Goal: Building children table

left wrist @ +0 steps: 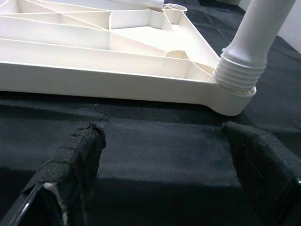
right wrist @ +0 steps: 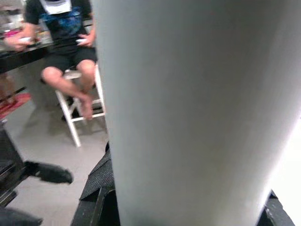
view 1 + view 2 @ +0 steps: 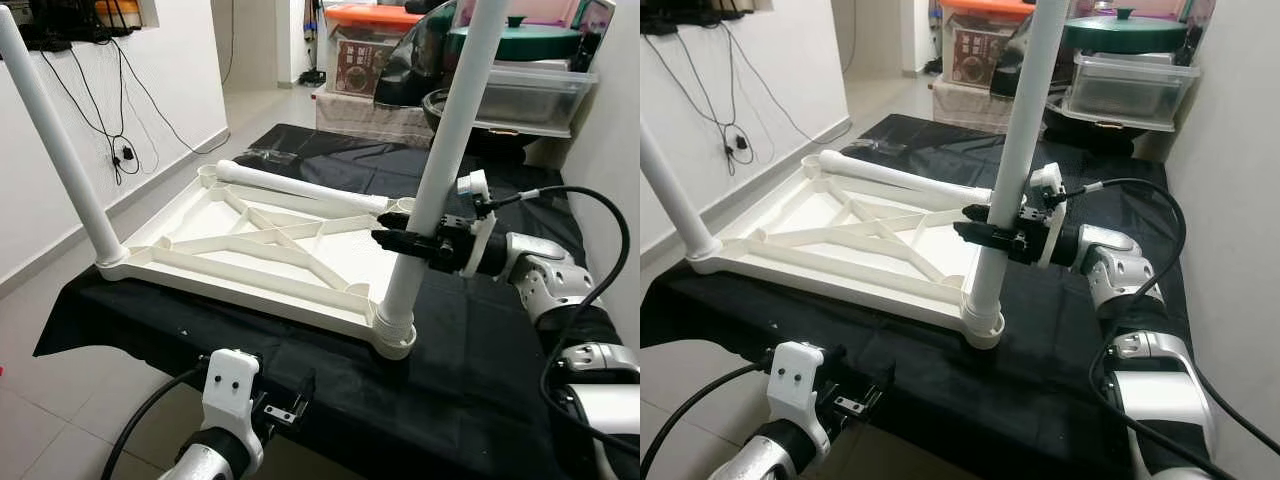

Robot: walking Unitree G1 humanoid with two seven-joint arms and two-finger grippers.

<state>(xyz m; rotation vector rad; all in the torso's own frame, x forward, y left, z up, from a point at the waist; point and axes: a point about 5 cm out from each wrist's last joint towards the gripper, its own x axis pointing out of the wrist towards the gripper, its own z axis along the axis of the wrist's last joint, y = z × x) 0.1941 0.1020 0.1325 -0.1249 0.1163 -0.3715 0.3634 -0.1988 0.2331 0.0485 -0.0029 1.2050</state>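
The white plastic ribbed tabletop (image 3: 260, 250) lies upside down on the black-cloth-covered bench (image 3: 480, 340), its braced underside facing up. Two white round plastic legs stand in the near corner sockets: one at the near left corner (image 3: 55, 140), and one at the near right corner (image 3: 440, 170), whose threaded base sits in its socket close to the bench's front edge. A third white leg (image 3: 300, 188) lies loose across the far end of the tabletop, and the two far sockets look empty. By that reckoning the build is about half done, with two legs left to fit and the table then to be turned over.

The right gripper (image 3: 400, 243) is clenched around the near right leg partway up its shaft. The left gripper (image 1: 164, 155) hangs low at the bench's front edge, fingers spread and holding nothing.

Room is tight on the right, where a wall runs close beside the bench. Clear plastic storage boxes (image 3: 530, 95) are stacked beyond the far end. The left side opens onto bare floor.
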